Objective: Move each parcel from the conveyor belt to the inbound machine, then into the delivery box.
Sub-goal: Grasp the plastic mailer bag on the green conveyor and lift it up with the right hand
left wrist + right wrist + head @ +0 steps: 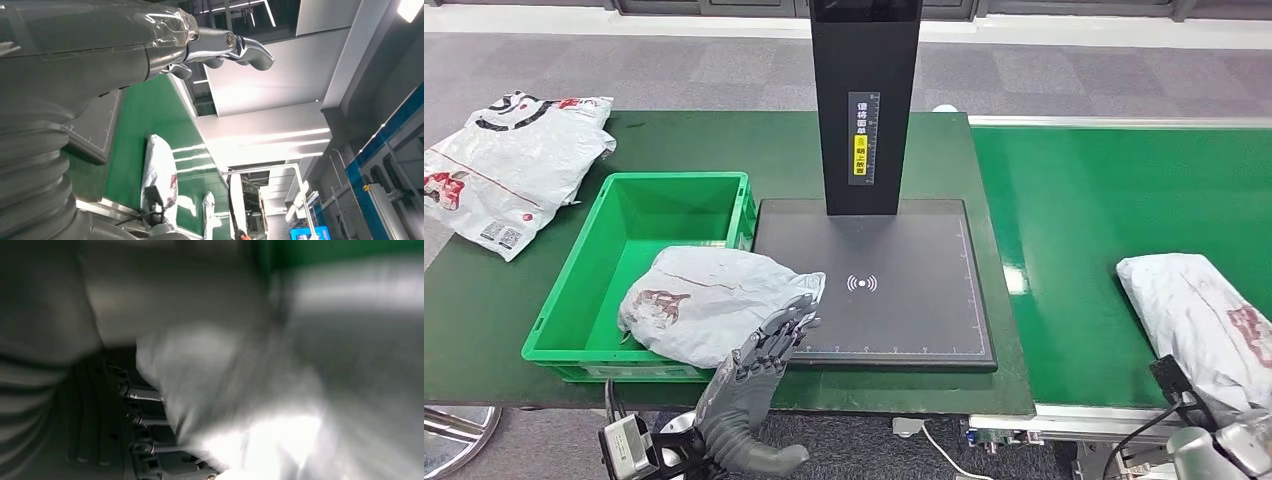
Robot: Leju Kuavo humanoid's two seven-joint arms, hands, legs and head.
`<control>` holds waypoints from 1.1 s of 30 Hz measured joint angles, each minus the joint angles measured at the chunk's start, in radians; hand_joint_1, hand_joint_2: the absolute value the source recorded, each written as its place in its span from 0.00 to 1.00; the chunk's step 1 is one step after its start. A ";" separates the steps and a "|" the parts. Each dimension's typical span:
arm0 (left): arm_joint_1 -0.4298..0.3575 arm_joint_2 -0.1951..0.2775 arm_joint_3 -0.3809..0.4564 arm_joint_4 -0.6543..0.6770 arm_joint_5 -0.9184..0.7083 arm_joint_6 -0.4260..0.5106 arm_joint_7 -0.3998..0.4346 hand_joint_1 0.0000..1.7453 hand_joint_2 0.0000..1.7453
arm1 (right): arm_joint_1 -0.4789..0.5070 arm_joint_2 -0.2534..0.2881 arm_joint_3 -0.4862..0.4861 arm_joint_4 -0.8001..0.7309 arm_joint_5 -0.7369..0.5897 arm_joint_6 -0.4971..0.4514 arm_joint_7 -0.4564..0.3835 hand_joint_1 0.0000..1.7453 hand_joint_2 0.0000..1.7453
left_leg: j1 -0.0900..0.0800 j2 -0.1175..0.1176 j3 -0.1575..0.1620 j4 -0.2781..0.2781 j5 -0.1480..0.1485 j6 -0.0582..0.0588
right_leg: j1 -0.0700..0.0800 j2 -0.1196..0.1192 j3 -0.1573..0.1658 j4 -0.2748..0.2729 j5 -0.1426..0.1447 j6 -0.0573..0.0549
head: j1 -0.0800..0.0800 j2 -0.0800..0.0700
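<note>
Left hand raised at six o'clock in the head view, forearm rising from the bottom edge, fingers straight and close together, tips pointing up toward one o'clock — nothing held, palm edge just beside the near right corner of the grey parcel. In the left wrist view, same hand seen from behind the ribbed cover, fingers extended with tips slightly curled, grasping nothing.

Grey parcel lying half in the green delivery box, draped over its right rim, one end resting on the near left corner of the black inbound machine. Machine's flat plate at centre, its black upright column at twelve o'clock.

Second parcel on the green conveyor belt at four o'clock, near the belt's front edge. Right arm just entering at the lower right corner by that parcel. Right hand dark and blurred in the right wrist view, fingers beside or against pale parcel wrap — clenched, loose or grasping, cannot tell.

Third white parcel on the dark green table at ten o'clock, close beside the box's far left corner.
</note>
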 joint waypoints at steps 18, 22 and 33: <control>0.021 -0.021 0.001 -0.101 -0.013 0.033 -0.005 0.00 1.00 | 0.082 0.251 -0.018 -0.085 -0.150 -0.135 -0.344 1.00 1.00 | 0.042 0.064 0.038 0.000 -0.034 -0.020 | 0.038 0.049 0.045 -0.029 0.002 -0.019 | 0.000 0.000; 0.023 -0.027 0.001 -0.115 -0.014 0.031 -0.010 0.00 0.25 | 0.113 0.276 -0.018 -0.150 -0.262 -0.130 -0.437 1.00 1.00 | 0.039 0.067 0.029 0.000 -0.025 -0.017 | 0.037 0.052 0.035 -0.028 0.011 -0.016 | 0.000 0.000; 0.033 -0.027 0.003 -0.115 -0.013 0.039 -0.024 0.00 0.00 | 0.153 0.318 -0.021 -0.275 -0.534 0.024 -0.566 1.00 1.00 | 0.036 0.066 0.030 -0.001 -0.027 -0.018 | 0.035 0.051 0.036 -0.028 0.008 -0.015 | 0.002 0.000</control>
